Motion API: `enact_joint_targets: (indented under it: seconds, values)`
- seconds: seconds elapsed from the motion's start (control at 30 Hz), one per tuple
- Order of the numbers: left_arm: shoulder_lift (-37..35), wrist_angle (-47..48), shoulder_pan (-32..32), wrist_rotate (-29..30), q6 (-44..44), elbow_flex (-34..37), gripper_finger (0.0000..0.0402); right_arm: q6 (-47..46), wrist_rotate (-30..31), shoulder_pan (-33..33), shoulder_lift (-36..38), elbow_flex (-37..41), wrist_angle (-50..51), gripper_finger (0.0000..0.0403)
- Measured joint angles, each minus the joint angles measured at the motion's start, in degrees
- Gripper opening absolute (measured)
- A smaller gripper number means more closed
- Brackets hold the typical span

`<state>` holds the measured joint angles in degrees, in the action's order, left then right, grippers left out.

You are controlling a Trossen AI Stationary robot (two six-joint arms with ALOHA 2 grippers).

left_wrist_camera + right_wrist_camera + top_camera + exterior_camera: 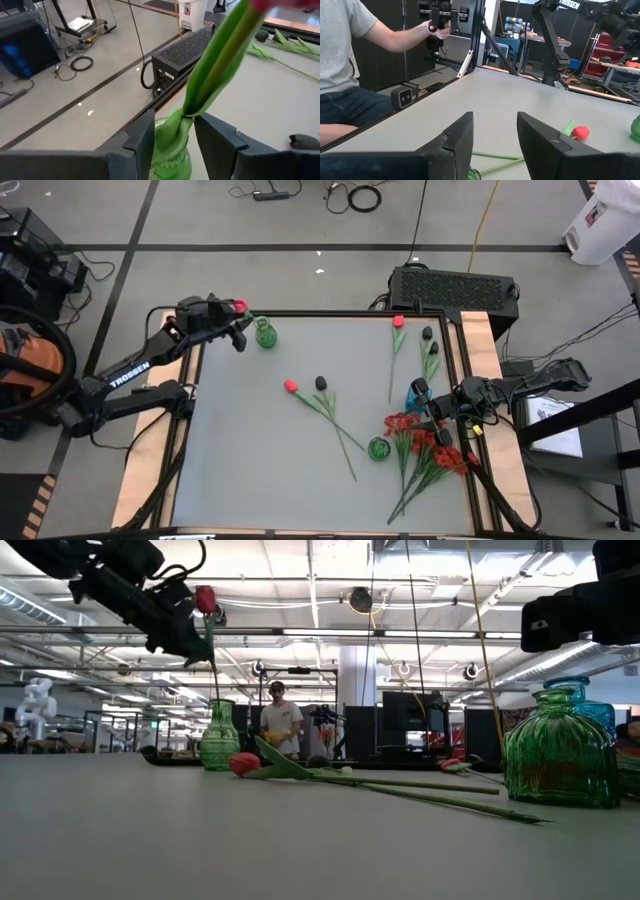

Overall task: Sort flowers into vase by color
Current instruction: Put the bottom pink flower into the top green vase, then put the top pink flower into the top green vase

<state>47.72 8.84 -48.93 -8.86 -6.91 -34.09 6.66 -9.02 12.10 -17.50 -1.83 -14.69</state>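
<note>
— While the left gripper [240, 330] is part open around a red tulip [240, 306] standing in the far green vase [265, 334], what's left?

— Nearly everything, I'd say. A red and a black tulip [321, 383] lie mid-table, more flowers by the near vase [378, 448]. The right gripper [428, 402] waits there, jaws apart, empty.

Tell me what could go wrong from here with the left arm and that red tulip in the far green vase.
1. The left gripper has let go of the red tulip in the green vase; its open fingers are still around the stem, so they could catch it as they back away.
2. The vase stands close to the table's far edge; a sideways push might tip it.
3. The right gripper hovers open by the blue vase and could nudge it.
</note>
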Motion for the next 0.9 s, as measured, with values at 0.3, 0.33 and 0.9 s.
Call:
enact_joint_targets:
  seconds: [0.3,0.33,0.9]
  values:
    - [-7.4,13.3,0.0,-0.2,-0.9,0.0,0.0144,0.0,0.0,0.0,0.0,0.0,0.0,0.0144]
    - [-8.3,14.9,0.0,-0.3,-0.3,0.0,0.0144,0.0,0.0,0.0,0.0,0.0,0.0,0.0144]
    - [-12.1,20.9,8.9,-18.0,4.8,0.0,0.0144,0.0,0.0,0.0,0.0,0.0,0.0,0.0144]
